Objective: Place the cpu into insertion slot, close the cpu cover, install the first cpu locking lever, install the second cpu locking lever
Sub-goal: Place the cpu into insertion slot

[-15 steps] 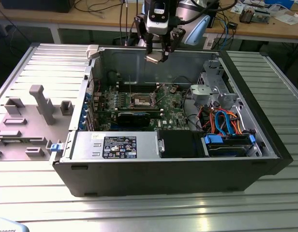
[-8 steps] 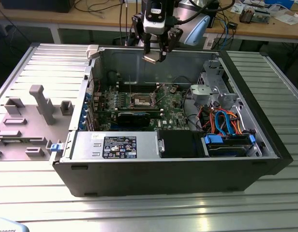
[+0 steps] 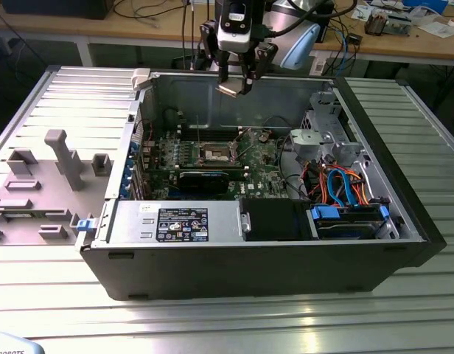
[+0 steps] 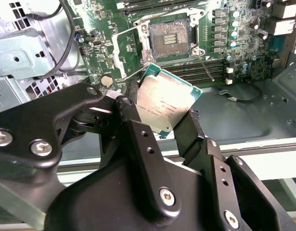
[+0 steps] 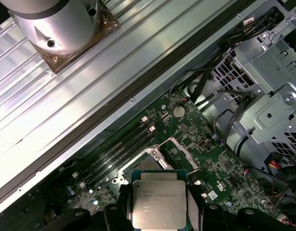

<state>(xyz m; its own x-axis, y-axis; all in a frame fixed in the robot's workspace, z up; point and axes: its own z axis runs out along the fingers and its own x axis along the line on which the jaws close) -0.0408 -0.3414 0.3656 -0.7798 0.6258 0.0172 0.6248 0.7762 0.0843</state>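
Step 1 in hand: at the exterior view's upper centre, the black 2-finger gripper (image 3: 235,85) pinches the flat silver-grey square cpu (image 4: 167,103) above the open metal-framed insertion slot (image 4: 169,39). The chip seems tilted and needs squaring.

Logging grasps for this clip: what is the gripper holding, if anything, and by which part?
The gripper holds the cpu, its fingers clamped on two opposite edges, the metal top uncovered.

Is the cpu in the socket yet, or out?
Out. The claw holds the cpu by its edges above the motherboard; the insertion slot lies bare.
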